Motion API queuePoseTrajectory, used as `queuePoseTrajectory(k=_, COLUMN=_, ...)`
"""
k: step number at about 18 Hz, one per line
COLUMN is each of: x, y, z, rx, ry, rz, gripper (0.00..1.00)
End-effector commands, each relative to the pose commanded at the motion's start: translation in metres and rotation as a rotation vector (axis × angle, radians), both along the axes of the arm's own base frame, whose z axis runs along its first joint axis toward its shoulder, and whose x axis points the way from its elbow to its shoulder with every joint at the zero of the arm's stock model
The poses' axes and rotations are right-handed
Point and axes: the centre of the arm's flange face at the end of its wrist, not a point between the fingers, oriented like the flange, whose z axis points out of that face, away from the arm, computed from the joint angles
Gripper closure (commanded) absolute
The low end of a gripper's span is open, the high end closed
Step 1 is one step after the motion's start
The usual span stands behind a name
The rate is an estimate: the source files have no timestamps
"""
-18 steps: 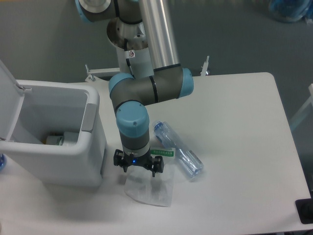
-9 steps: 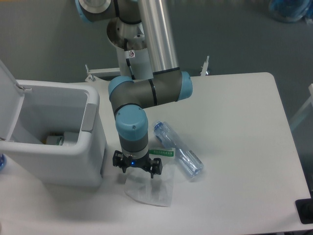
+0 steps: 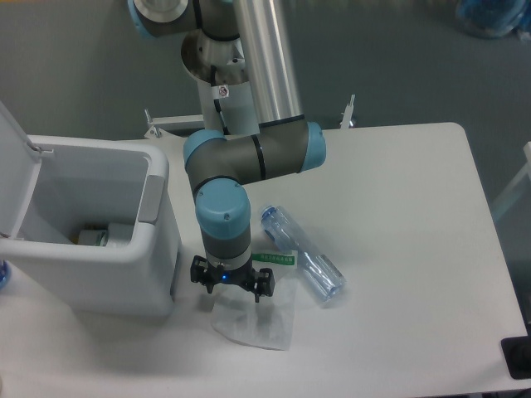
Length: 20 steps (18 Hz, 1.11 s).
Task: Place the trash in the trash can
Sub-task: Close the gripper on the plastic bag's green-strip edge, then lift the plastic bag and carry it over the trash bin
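A crumpled translucent white wrapper (image 3: 259, 322) with a green label strip (image 3: 278, 259) lies flat on the table near its front edge. A clear crinkled plastic bottle (image 3: 303, 255) with a bluish cap lies on its side just right of it. My gripper (image 3: 233, 292) points straight down over the wrapper's upper left part; its fingertips are open, but whether they are touching the wrapper is unclear. The white trash can (image 3: 158, 191) stands to the left with its lid up, and some items lie inside it.
The arm's base and mounting bracket (image 3: 220, 75) stand at the table's back edge. A black object (image 3: 516, 358) sits at the front right corner. The table's right edge (image 3: 485, 215) runs far to the right of the bottle.
The gripper has shifted slightly left and a little lower over the wrapper. Wrapper and bottle have not moved.
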Motion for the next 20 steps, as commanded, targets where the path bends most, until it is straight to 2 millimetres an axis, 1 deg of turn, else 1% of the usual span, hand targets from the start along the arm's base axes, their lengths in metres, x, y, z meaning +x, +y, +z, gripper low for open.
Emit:
queuePoseTrajectory(k=5, x=-0.004, y=0.004, z=-0.012, rx=-0.014, ry=-0.008, rz=0.002, gripper=0.00)
queuePoseTrajectory(k=8, x=-0.005, y=0.004, z=-0.010, rx=-0.010, ry=-0.004, rz=0.000, gripper=0.00)
queuePoseTrajectory(k=10, x=-0.005, y=0.004, z=-0.009, rx=-0.008, ry=-0.002, rz=-0.003, gripper=0.04)
queuePoseTrajectory(k=13, x=-0.008, y=0.003, z=-0.009, rx=-0.008, ry=-0.002, rz=0.002, gripper=0.14)
queuePoseTrajectory(k=14, x=-0.008, y=0.003, z=-0.007, rx=-0.006, ry=0.000, rz=0.002, gripper=0.18)
queuePoseTrajectory(k=16, x=-0.009, y=0.002, z=-0.009, rx=-0.012, ry=0.003, rz=0.004, gripper=0.34)
queuePoseTrajectory(k=18, x=-0.009, y=0.001, z=-0.009, rx=-0.015, ry=0.004, rz=0.004, gripper=0.44)
queuePoseTrajectory(k=19, x=-0.009, y=0.001, z=-0.009, rx=-0.016, ry=0.005, rz=0.005, gripper=0.56)
queuePoseTrajectory(k=20, x=-0.009, y=0.001, z=-0.009, rx=-0.016, ry=0.005, rz=0.005, gripper=0.72)
